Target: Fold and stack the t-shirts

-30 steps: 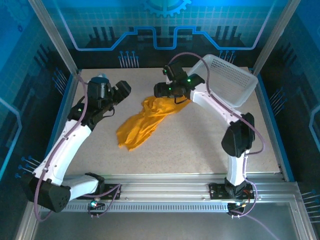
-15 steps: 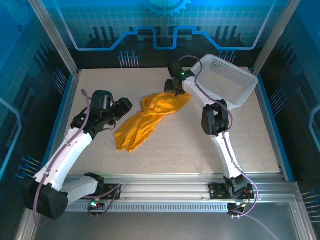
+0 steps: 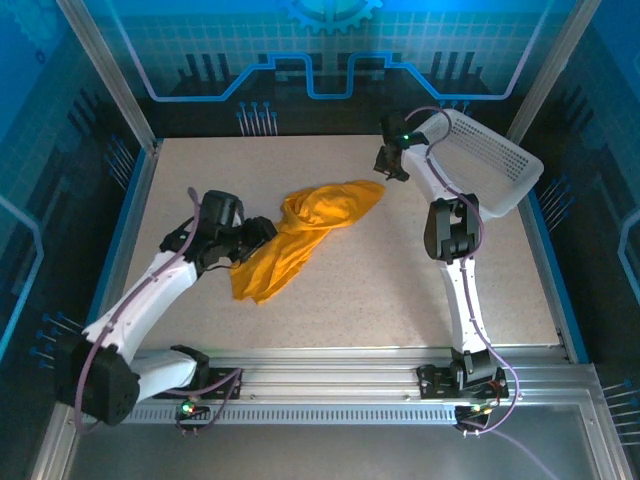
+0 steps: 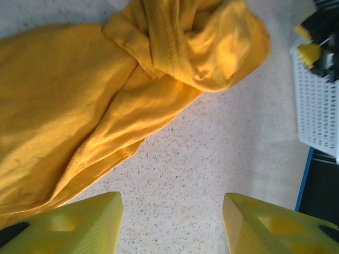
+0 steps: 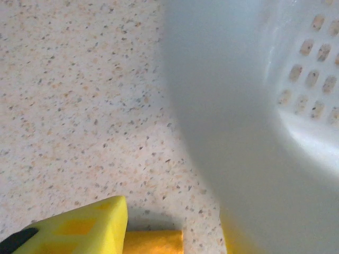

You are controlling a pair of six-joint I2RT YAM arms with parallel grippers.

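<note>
The orange-yellow t-shirt lies crumpled in a long heap in the middle of the table and fills the upper left of the left wrist view. My left gripper hovers well above the shirt's left edge, open, with bare table between its yellow fingers; the cloth's hem lies just beyond the left finger. My right gripper is at the back, off the shirt, against the white basket's near wall. Its jaws are open: one finger stands clear of the wall, the other is behind the plastic.
The white mesh basket sits tilted at the back right corner, and its wall looms close in the right wrist view. The blue table edge runs down the right side. Speckled tabletop lies in front of the shirt.
My right gripper left the shirt's far end and swung right to the basket, which shifted right and tilted. My left gripper moved down toward the shirt's left edge, its jaws narrowing.
</note>
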